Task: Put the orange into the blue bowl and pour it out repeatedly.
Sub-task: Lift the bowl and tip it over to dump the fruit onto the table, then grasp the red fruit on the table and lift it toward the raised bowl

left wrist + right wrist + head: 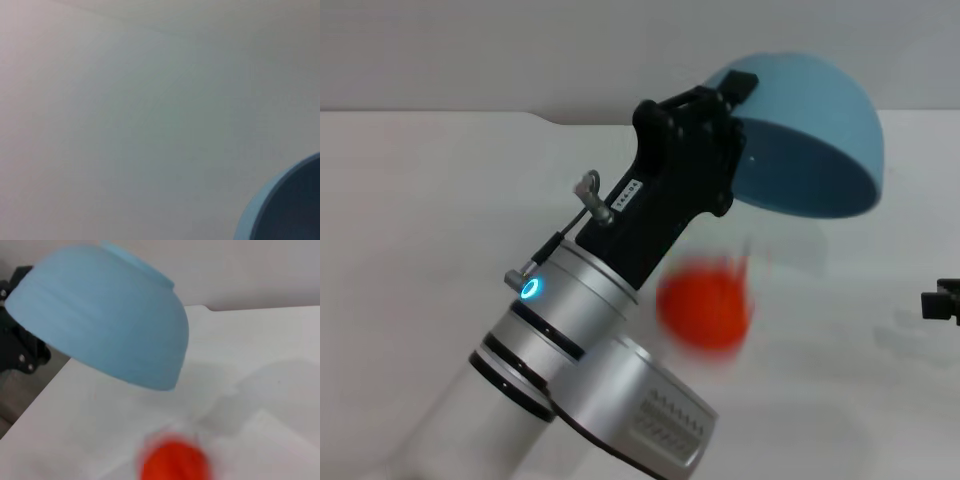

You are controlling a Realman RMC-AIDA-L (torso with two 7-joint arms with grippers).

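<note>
The blue bowl (820,130) is held high above the table and tipped far over, its mouth facing down. My left gripper (738,95) is shut on its rim, with the black wrist sloping up from the lower left. The orange (705,305) shows as a blurred red-orange blob below the bowl's mouth, just over the white table. From the right wrist view the bowl (105,325) hangs upturned over the blurred orange (175,462), and the left gripper's black body (20,345) sits behind it. The left wrist view catches only the bowl's rim (285,205). My right gripper (942,301) pokes in at the far right edge.
A white table (420,200) spreads under everything, with a pale wall behind its far edge. The left arm's silver forearm (590,370) fills the lower middle of the head view.
</note>
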